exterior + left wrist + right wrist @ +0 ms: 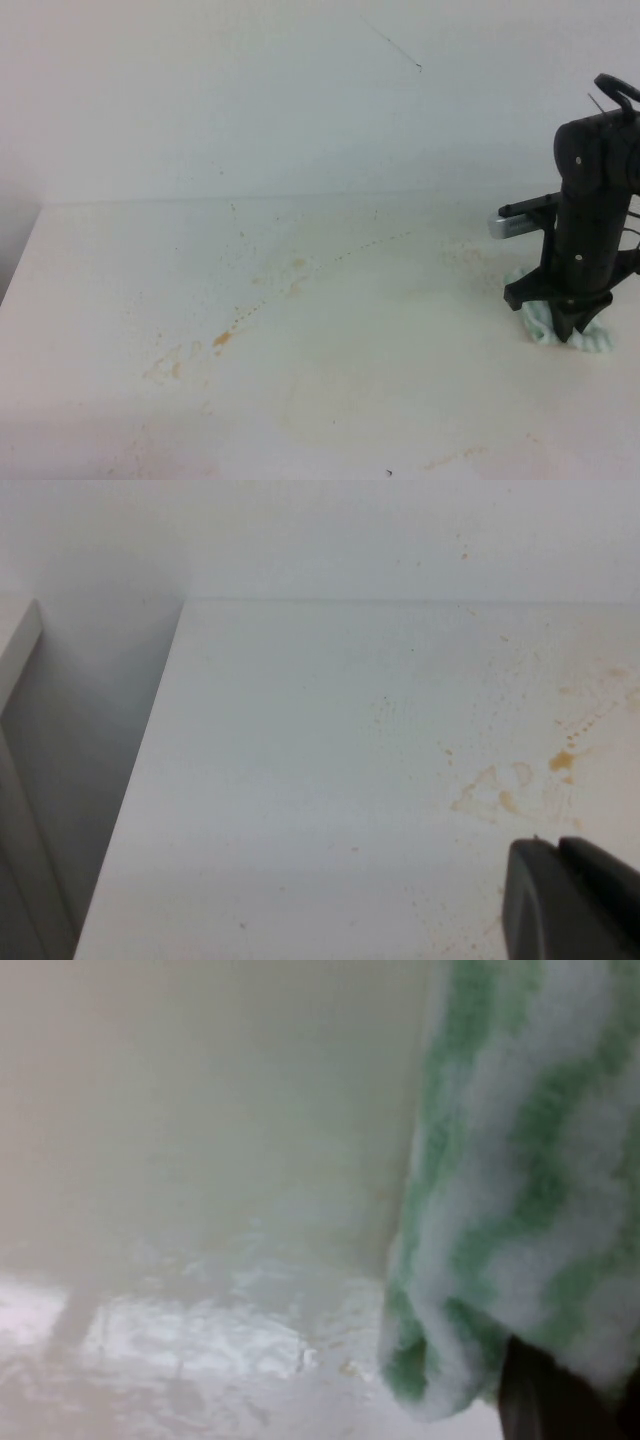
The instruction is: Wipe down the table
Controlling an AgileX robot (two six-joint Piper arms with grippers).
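Two hands are reported, but only one is seen in the high view: the right hand (572, 338), at the right edge of the frame a little below mid-height, pointed straight down at the counter (380, 400). It is closed on a cloth (538, 322), striped green and white, which is bunched under the tip and rests on the counter, with pale folds shown on both sides of the tip. In the right wrist view the cloth fills the right side of the frame, close to the lens, and a glossy patch is seen on the counter at the lower left. Orange-brown stains (222, 339) are spread over the centre and lower left of the high view, well apart from the cloth, with a thin dotted trail running up towards the right. The left hand (575, 905) is seen only in the left wrist view, as a dark shape in the lower right corner, near the stains; whether it is open or closed cannot be told. A plain wall (250, 90) is seen behind the counter.
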